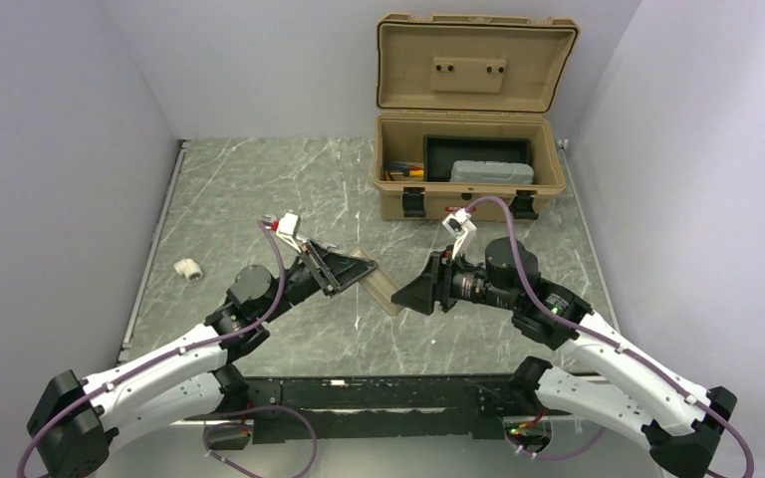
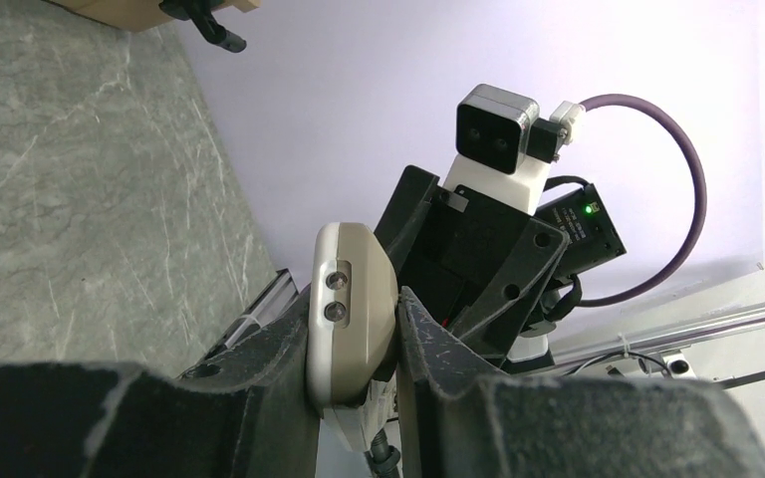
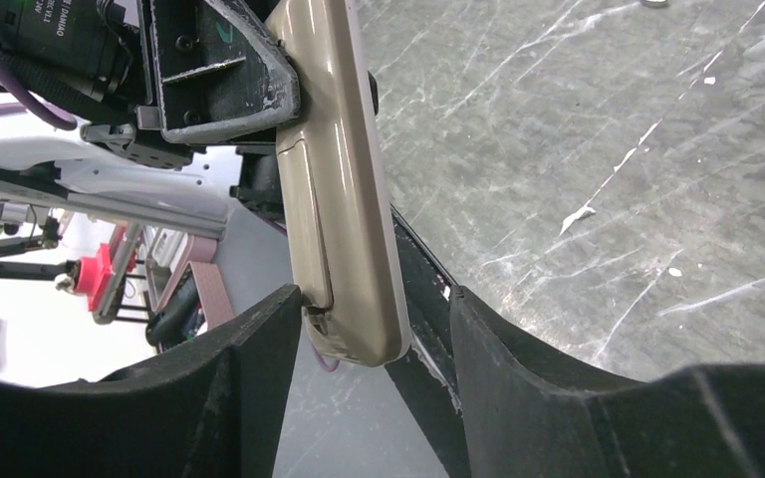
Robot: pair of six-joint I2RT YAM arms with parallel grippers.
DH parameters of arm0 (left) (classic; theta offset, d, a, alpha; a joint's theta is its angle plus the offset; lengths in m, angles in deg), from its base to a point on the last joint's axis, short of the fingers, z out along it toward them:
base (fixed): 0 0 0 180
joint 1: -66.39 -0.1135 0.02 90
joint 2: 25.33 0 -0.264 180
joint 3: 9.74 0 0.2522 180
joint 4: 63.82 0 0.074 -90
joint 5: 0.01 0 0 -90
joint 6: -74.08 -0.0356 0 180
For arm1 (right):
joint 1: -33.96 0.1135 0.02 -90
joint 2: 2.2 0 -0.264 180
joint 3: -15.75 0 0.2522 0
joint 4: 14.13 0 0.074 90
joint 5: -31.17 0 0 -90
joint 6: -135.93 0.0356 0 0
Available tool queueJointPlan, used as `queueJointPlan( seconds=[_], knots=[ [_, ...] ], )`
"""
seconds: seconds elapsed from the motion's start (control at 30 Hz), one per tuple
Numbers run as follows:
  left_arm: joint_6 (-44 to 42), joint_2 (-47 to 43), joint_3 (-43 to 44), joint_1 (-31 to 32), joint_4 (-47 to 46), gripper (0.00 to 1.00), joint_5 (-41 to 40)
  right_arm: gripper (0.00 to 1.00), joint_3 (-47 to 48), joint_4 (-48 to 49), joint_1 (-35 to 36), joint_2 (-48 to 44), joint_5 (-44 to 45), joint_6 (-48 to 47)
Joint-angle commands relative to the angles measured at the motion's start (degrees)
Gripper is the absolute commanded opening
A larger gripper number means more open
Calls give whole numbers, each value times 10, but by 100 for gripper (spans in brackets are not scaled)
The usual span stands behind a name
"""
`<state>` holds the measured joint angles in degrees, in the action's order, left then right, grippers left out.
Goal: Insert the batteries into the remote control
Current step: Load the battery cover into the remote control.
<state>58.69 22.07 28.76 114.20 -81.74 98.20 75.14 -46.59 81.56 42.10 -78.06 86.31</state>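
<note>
Top external view: my left gripper (image 1: 357,269) is clamped on the remote control (image 1: 381,286), held above the middle of the worktop (image 1: 259,189). My right gripper (image 1: 405,296) stands apart around the remote's free end, with a gap on one side only. An open tan case (image 1: 468,194) sits at the far right edge, and a white fitting (image 1: 188,268) lies near the left edge.

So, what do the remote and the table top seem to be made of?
The remote control: probably glossy tan plastic, given soft highlights and a moulded seam. The table top: grey stone or stone-look laminate, white veins, fairly matte; I cannot tell which.
</note>
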Motion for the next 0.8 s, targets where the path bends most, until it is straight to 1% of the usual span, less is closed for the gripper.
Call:
queueJointPlan(
  seconds=[0.0, 0.6, 0.77],
  knots=[
    [1, -9, 23, -2, -31, 0, -4, 56, -1, 29, -2, -6, -4, 6],
    [-3, -7, 25, -3, -27, 0, -5, 39, 5, 12, -3, 11, 15, -3],
    [-6, -5, 26, -2, -25, 0, -6, 37, 11, 5, -3, 15, 20, -5]
  ],
)
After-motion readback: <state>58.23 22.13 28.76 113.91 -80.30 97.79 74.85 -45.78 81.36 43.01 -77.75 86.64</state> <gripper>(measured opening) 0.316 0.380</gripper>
